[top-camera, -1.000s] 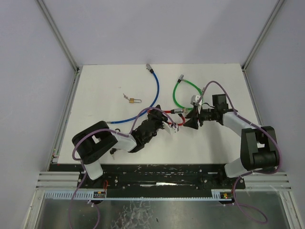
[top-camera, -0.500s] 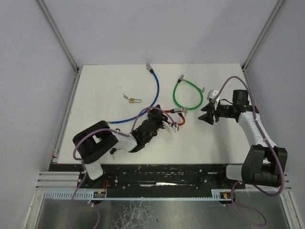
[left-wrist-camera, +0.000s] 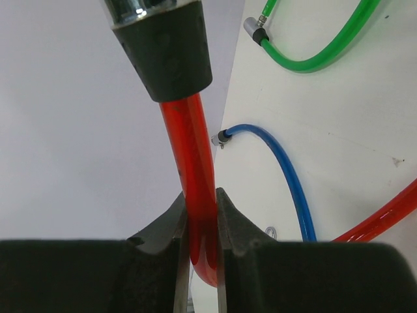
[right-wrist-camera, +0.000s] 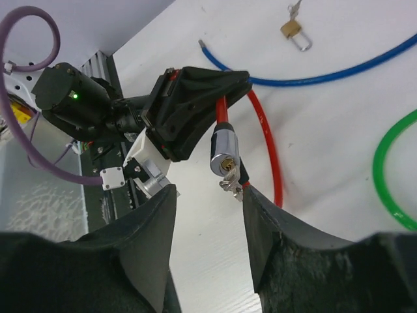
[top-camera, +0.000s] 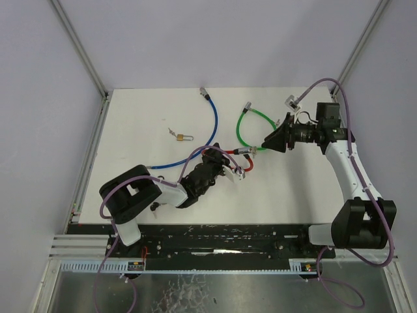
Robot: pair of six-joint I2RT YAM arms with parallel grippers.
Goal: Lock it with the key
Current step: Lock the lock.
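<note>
The left gripper (left-wrist-camera: 202, 218) is squeezing the smooth red cable (left-wrist-camera: 190, 156) near its shiny lock head (right-wrist-camera: 223, 155). The right gripper (right-wrist-camera: 208, 202) is pointing at that head, jaws about half open.

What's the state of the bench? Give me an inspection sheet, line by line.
Surface: white table, a few small dark marks seen.
Job's things: red cable lock lifted off the table; lock cylinder faces the right wrist camera, key hanging at its face.
Clutter: blue cable, green cable and a small brass padlock, all lying apart.
Grippers: left gripper shut on the red cable lock; right gripper open, fingers clear of the cylinder.
Cables: purple wiring loops along both arms.
Surroundings: plain grey walls, metal frame posts.
</note>
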